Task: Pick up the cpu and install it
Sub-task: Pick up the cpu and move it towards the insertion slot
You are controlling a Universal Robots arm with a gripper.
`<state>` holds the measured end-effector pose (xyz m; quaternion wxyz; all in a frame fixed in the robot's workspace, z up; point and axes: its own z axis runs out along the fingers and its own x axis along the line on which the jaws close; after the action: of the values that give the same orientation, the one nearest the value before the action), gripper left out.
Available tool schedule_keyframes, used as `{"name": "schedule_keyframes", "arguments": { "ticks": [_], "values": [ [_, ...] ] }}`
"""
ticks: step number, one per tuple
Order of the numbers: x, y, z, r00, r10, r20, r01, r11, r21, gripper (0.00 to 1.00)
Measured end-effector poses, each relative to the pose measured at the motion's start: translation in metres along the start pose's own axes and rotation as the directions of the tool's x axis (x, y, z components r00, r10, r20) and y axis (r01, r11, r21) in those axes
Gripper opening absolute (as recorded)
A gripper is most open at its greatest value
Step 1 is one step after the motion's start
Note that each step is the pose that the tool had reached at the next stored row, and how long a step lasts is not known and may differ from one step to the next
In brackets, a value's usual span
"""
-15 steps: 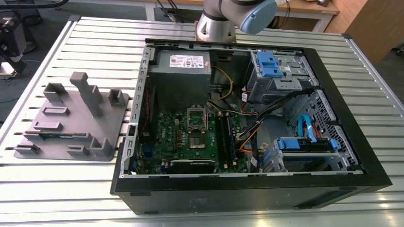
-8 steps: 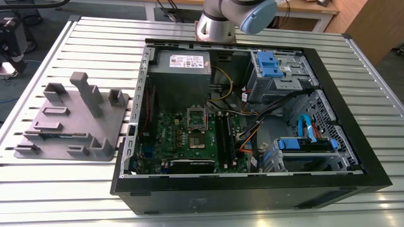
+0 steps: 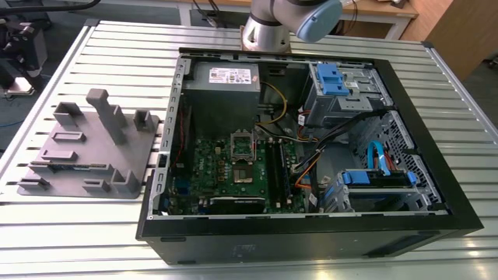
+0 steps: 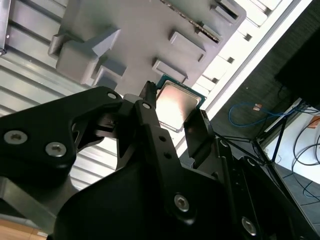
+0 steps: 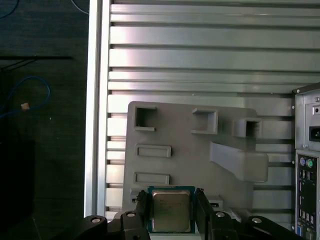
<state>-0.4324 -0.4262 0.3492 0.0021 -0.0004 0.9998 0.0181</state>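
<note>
The gripper [image 5: 171,197] points down, its two dark fingers [image 5: 202,207] closed against opposite edges of the cpu [image 5: 171,212].

A slatted metal table [image 3: 116,46] stands on dark floor [image 5: 45,175].

From where I stand, the exterior view shows the slatted aluminium worktop [image 3: 109,52] carrying two things side by side. The grey plastic holder tray [image 3: 78,157] sits at the left of the frame. Just beside it, the open black computer case [image 3: 311,230] takes up the centre and right. The silver robot arm [image 3: 269,26] stands behind the case at the upper edge.

Inside the case, the green motherboard [image 3: 225,175] lies in the lower left part, with the rectangular metal socket frame [image 3: 242,153] near its middle. The grey power supply box [image 3: 225,79] sits above the board, and the blue drive cages [image 3: 336,81] line the right side.

In both wrist views, the small flat square silver-topped cpu [image 5: 171,210] [image 4: 175,105] sits clasped between the fingers [image 5: 204,207] of the black metal pincer [image 5: 172,206], with the tray beyond it.
</note>
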Motion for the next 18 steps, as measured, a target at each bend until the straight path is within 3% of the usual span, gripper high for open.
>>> {"name": "schedule_keyframes", "arguments": {
  "ticks": [6, 18],
  "values": [
    [-0.0121, 0.0000, 0.0001, 1.0000, 0.000, 0.0000, 0.000, 1.0000, 0.0000, 0.47],
    [-0.0145, 0.0000, 0.0001, 1.0000, 0.000, 0.0000, 0.000, 1.0000, 0.0000, 0.47]
  ]
}}
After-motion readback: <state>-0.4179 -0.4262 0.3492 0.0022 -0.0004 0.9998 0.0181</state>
